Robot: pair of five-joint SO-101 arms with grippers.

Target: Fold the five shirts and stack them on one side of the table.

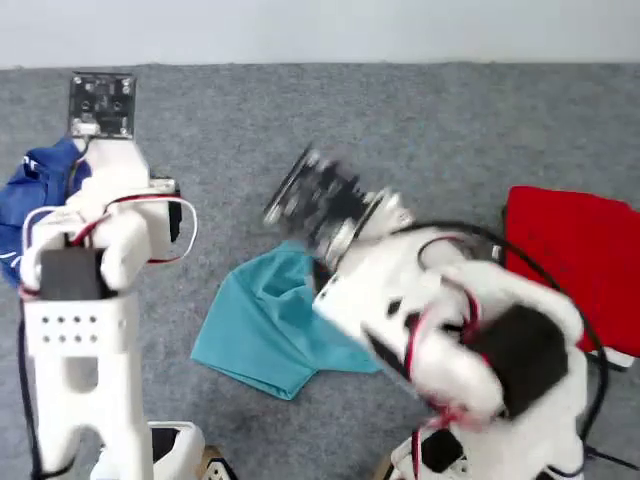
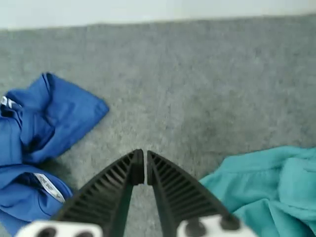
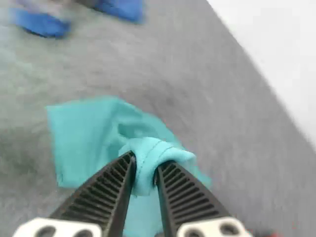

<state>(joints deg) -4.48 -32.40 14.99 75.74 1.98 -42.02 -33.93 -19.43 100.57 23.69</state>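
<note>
Seen from above, a grey table (image 1: 400, 130) holds three shirts and two white robot arms. The left arm (image 1: 80, 300) stands at about 8 o'clock. The right arm (image 1: 450, 320) rises from about 5 o'clock and leans in toward the middle of the table.

A teal shirt (image 1: 265, 320) lies rumpled just below the centre, toward 6 o'clock, and its 3 o'clock edge is covered by the right arm. A blue shirt (image 1: 40, 190) is bunched in a heap at the 9 o'clock edge, partly behind the left arm. A red shirt (image 1: 575, 250) lies flat at 3 o'clock with straight edges, well apart from the teal one, and the right arm overlaps its near corner.

In the left wrist view, the left pincer (image 2: 145, 158) has its ridged black tips pressed together with nothing between them. It hangs over bare table (image 2: 197, 89), between the blue shirt (image 2: 44, 123) on one side and the teal shirt (image 2: 266, 187) on the other, touching neither.

In the right wrist view, the right pincer (image 3: 145, 165) is clamped on a gathered fold of the teal shirt (image 3: 84, 133). The hemmed edge of the cloth bulges out past the tips, and the rest of the shirt spreads over the table (image 3: 197, 98) beyond. The blue shirt (image 3: 118, 7) shows far off across the table.
</note>
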